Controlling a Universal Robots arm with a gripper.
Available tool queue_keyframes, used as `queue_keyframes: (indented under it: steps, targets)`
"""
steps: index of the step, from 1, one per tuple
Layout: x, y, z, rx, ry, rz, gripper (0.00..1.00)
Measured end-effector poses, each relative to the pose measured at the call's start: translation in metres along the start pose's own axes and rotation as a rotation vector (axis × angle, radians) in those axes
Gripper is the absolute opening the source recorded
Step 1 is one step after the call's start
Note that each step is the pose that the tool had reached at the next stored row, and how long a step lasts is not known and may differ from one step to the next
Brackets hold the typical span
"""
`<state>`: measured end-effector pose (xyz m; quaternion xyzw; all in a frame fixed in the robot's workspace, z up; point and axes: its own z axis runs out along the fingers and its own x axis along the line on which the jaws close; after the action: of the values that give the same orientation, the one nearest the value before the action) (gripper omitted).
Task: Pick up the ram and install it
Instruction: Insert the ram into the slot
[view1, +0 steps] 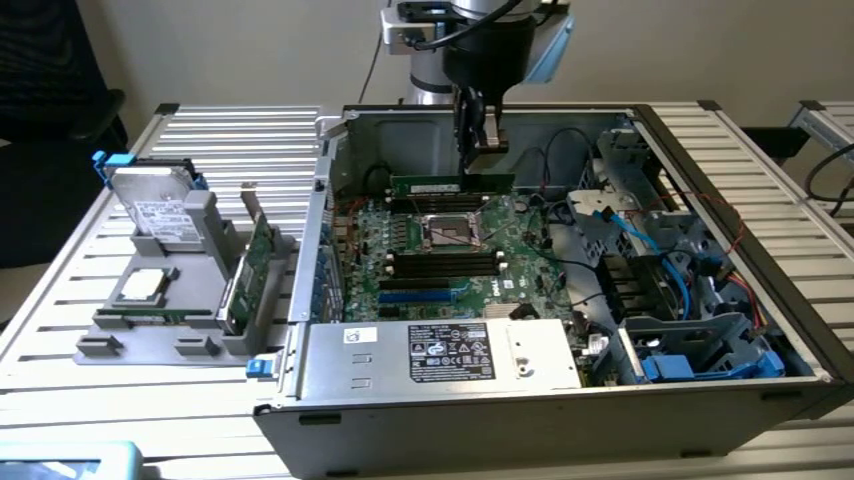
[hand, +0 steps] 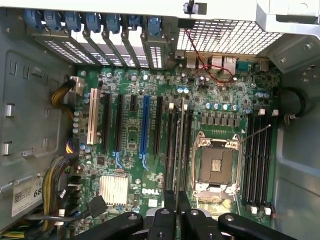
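Observation:
The ram (view1: 420, 186) is a long green stick hanging level and on edge above the motherboard (view1: 527, 225) inside the open computer case. My gripper (view1: 475, 165) comes down from above and is shut on the stick's top edge near its middle. In the wrist view the ram (hand: 181, 130) shows edge-on as a thin line running out from my gripper (hand: 176, 202), over the black memory slots (hand: 172, 150) beside the CPU socket (hand: 216, 165). A second bank of black slots (hand: 257, 160) lies on the socket's other side. Whether the stick touches a slot I cannot tell.
A grey holder (view1: 160, 335) on the exterior view's left carries a silver hard drive (view1: 158, 208) and a green expansion card (view1: 254, 265). The power supply (view1: 441, 355) sits along the case's near wall. A drive cage with blue cables (view1: 681, 330) fills the exterior view's right.

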<state>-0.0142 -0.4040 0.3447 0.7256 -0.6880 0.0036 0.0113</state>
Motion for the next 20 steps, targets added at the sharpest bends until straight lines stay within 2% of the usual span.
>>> queue_keyframes:
  steps: [5, 8, 16, 20]
  targets:
    - [-0.007, -0.0005, 0.0059, -0.0001, 0.0076, 0.000, 0.14]
    - [-0.011, -0.0007, 0.0092, 0.0007, 0.0076, 0.000, 0.14]
    - [-0.011, -0.0008, 0.0229, 0.0007, 0.0089, 0.001, 0.14]
    - [-0.011, -0.0009, 0.0266, 0.0006, 0.0088, 0.001, 0.14]
